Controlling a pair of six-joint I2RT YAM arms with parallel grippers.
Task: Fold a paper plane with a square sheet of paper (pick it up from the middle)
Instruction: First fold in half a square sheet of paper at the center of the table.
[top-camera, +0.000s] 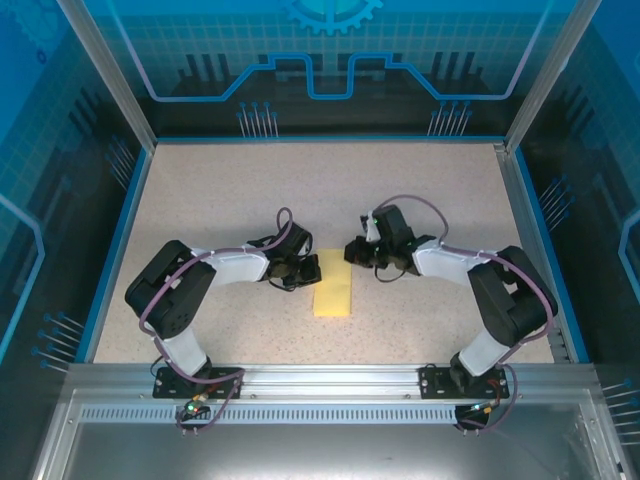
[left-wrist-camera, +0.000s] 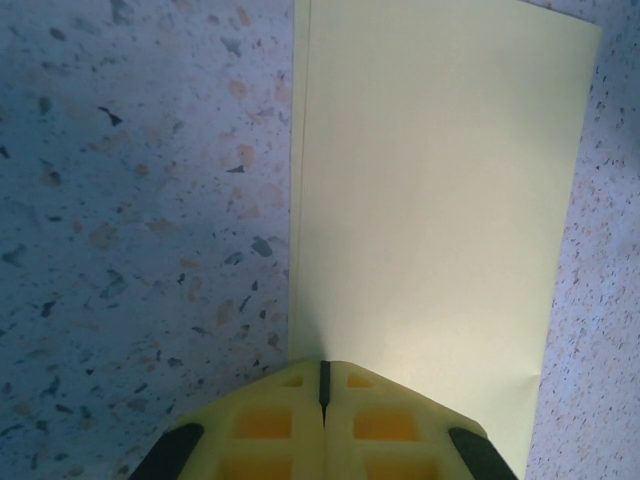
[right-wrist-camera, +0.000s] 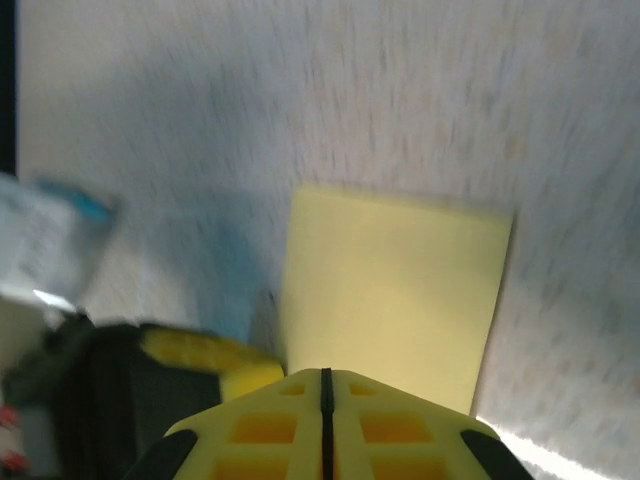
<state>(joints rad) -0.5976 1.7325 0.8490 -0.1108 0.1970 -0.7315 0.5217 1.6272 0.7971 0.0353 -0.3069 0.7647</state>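
Square sheet of paper (top-camera: 334, 293), folded to a narrow rectangle, lies flat near the middle of the table between left gripper (top-camera: 305, 268) and right gripper (top-camera: 358, 252); the left wrist view has pressed-together fingers (left-wrist-camera: 270, 425) on its corner, and the blurred right wrist view has closed fingers (right-wrist-camera: 270, 428) over its end, so a dragging tip could skew the crease.

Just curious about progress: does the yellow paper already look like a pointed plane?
No, the yellow paper lies flat on the table as a plain rectangle.
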